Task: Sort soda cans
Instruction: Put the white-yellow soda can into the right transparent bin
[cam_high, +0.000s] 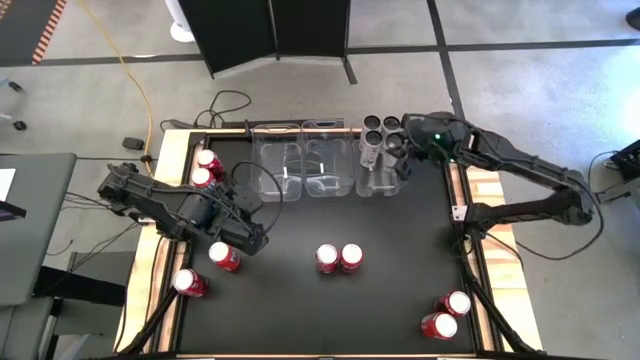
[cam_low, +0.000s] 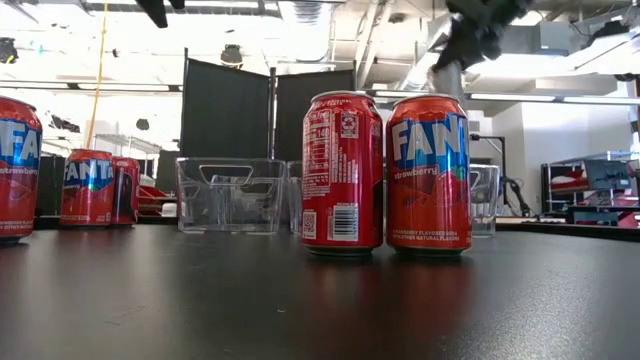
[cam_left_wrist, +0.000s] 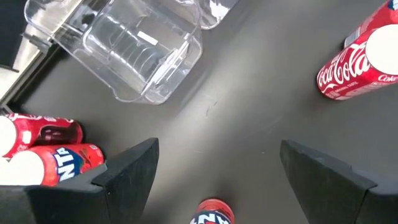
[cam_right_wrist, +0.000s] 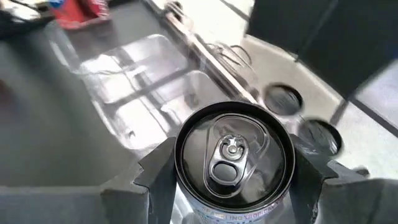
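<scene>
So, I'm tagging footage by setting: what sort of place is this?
Probably an industrial robotics lab or workshop. There is an exposed ceiling with ducts, black partition panels behind the table, and a cable trailing over a bare concrete floor.

Both arms are dark, near-black, built from boxy jointed links with rounded housings at the joints. The right arm (cam_high: 520, 165) carries a small green indicator light on its wrist housing, and black cabling runs along its links. The left arm (cam_high: 165, 205) has black cable looped beside its forearm. The left gripper (cam_left_wrist: 217, 180) has two flat, matte black, angular fingers (cam_left_wrist: 134, 171) with bevelled edges.
</scene>
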